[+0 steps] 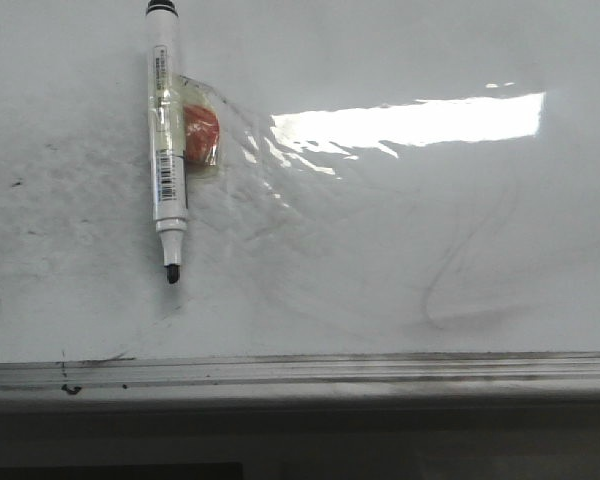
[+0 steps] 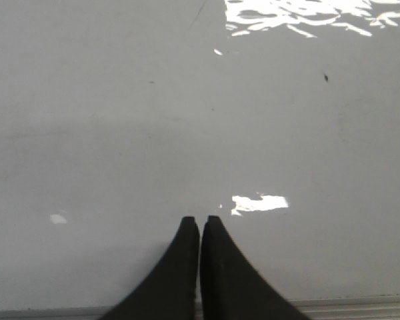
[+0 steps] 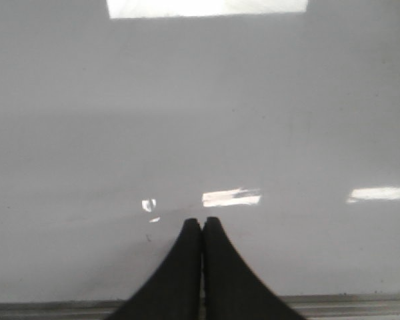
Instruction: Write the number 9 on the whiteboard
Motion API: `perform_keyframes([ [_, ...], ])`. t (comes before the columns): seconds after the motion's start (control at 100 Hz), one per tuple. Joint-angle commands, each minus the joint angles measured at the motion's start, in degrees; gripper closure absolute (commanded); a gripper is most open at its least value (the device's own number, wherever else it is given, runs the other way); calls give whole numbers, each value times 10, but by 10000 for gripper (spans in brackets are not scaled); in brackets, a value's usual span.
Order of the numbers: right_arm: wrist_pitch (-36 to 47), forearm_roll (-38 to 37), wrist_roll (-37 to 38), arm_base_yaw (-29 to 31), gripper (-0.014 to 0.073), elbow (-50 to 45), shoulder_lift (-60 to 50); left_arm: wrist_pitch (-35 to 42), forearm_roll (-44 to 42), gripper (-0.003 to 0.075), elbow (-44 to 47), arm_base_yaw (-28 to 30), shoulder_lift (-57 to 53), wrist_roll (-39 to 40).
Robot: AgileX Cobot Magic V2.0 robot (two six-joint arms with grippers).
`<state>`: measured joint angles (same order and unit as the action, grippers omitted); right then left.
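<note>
The whiteboard (image 1: 380, 270) fills the front view, glossy white with grey smudges and a faint erased curved smear at the right. No drawn number 9 shows on it. A white marker (image 1: 167, 150) with a black tip lies on the board at upper left, tip toward the near rail. Neither gripper shows in the front view. My left gripper (image 2: 200, 221) is shut and empty over bare board (image 2: 187, 120). My right gripper (image 3: 202, 222) is shut and empty over bare board (image 3: 187, 120).
A small red and clear piece (image 1: 201, 135) lies against the marker's right side. The grey metal edge rail (image 1: 300, 372) runs along the board's near edge; it also shows in the left wrist view (image 2: 360, 308) and the right wrist view (image 3: 360, 307).
</note>
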<state>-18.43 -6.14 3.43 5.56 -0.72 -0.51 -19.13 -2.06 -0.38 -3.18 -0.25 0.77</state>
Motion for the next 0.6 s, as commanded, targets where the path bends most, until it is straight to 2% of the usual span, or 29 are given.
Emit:
perform_keyframes([
  [0.0,10,-1,0,2,657,-6,-13,28,0,741,23,2,-16,3],
  [0.59,10,-1,0,2,657,-6,-13,29,-5,741,23,2,-16,3],
])
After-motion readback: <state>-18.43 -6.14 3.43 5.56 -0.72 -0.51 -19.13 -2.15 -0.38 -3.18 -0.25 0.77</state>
